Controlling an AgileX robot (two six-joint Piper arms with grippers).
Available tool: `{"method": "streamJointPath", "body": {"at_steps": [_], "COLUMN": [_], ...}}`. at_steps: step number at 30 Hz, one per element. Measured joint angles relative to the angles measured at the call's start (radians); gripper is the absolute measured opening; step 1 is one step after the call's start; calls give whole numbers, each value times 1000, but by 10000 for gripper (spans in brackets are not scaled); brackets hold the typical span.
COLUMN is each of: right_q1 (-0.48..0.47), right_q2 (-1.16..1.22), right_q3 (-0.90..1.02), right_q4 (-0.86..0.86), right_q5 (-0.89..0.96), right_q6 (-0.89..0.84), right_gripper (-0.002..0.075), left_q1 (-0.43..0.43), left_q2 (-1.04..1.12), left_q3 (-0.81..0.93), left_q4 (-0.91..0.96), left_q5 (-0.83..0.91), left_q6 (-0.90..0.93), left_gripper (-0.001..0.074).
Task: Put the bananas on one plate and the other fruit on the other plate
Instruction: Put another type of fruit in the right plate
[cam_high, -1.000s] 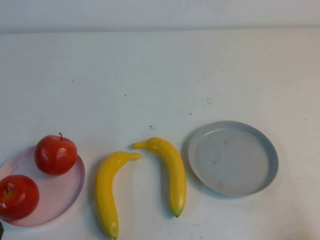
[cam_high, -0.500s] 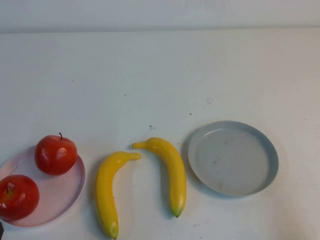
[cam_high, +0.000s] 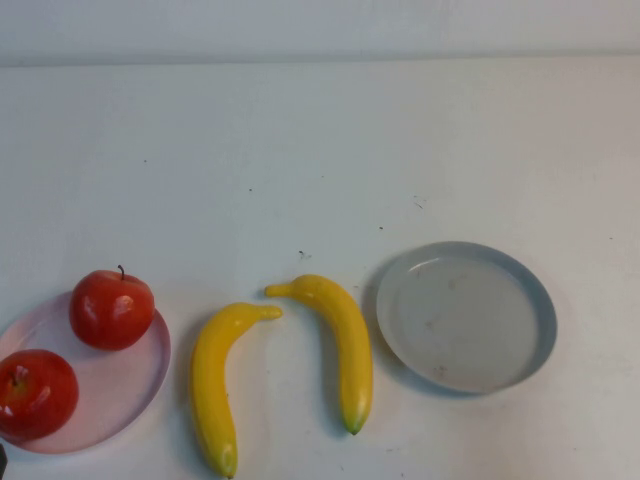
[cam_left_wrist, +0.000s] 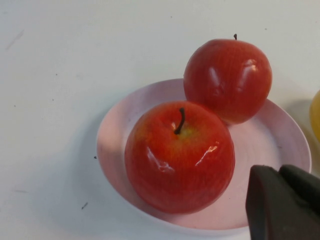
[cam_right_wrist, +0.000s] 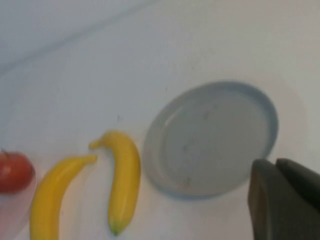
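White tabletop (cam_high: 320, 150) carries everything. Both apples (cam_high: 110, 309) sit on the pink plate (cam_high: 125, 395) at eight o'clock; the grey plate (cam_high: 465, 315) at four is bare. Between them two bananas (cam_high: 343, 345) lie lengthwise, twelve to six, stems far. They look light, stiff and slippery, so mid-length is likely the best hold. The left gripper (cam_left_wrist: 285, 202) near the pink plate and the right gripper (cam_right_wrist: 285, 200) near the grey plate are both closed, holding nothing.

High view looks down on table (cam_high: 320, 150); wrist views closer (both share bananas (cam_right_wrist: 122, 175)).
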Motion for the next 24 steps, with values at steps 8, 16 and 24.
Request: {"method": "streamJointPath", "body": {"at_steps": [8,16,24], "right_q1": [0,57,371], "right_q2": [386,704,983], "right_q3": [-260,-425,-556], "right_q4": [-31,-14,-117], "right_q5": [339,368,275], "right_q6": [-110,-198,-90], "right_gripper": [-15,-15,-15], "left_q1": [0,0,0], "left_q2": [0,0,0], "left_q3": [0,0,0], "left_q4": [0,0,0], "left_q5": [0,0,0], "left_q6": [0,0,0], "left_gripper": [4,4,4]}}
